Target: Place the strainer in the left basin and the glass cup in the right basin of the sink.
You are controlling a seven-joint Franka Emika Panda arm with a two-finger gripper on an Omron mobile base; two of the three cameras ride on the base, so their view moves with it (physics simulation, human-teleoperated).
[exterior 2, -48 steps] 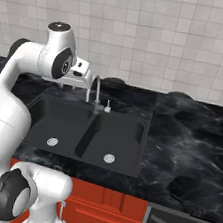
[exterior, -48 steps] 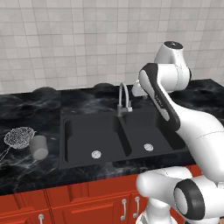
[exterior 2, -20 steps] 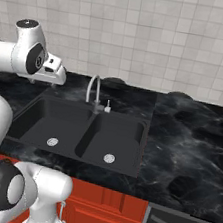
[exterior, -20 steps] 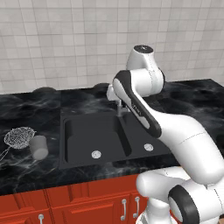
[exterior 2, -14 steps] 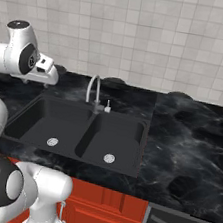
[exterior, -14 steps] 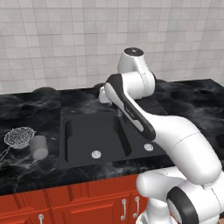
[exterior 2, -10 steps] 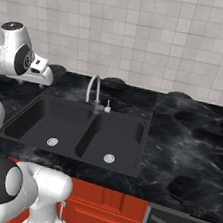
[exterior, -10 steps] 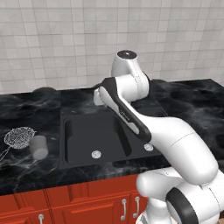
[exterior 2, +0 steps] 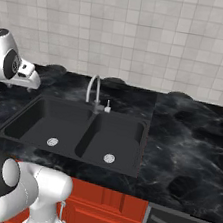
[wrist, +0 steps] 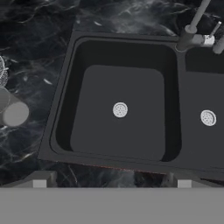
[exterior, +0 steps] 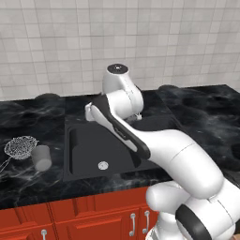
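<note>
The strainer [exterior: 18,146], a silvery mesh bowl, lies on the counter left of the sink, with the glass cup [exterior: 41,157] right beside it. In the hand view the cup [wrist: 13,112] and a sliver of the strainer [wrist: 1,72] sit at the left edge. My gripper [wrist: 111,181] hovers high over the front rim of the left basin [wrist: 100,87], its fingertips [wrist: 39,179] wide apart and open, with nothing between them. The right basin [wrist: 205,87] lies to the right, past the divider. Both basins [exterior 2: 41,118] [exterior 2: 117,137] hold nothing but their drains.
A curved silver faucet [exterior 2: 92,91] stands at the back of the divider, with a small white fitting [exterior 2: 107,109] beside it. Black marbled counter [exterior 2: 189,145] stretches to the right. A tiled wall rises behind and red cabinets [exterior: 70,215] sit below.
My arm has swung left from over the faucet and right basin to above the left basin. The gripper stays open. Strainer and cup have not moved.
</note>
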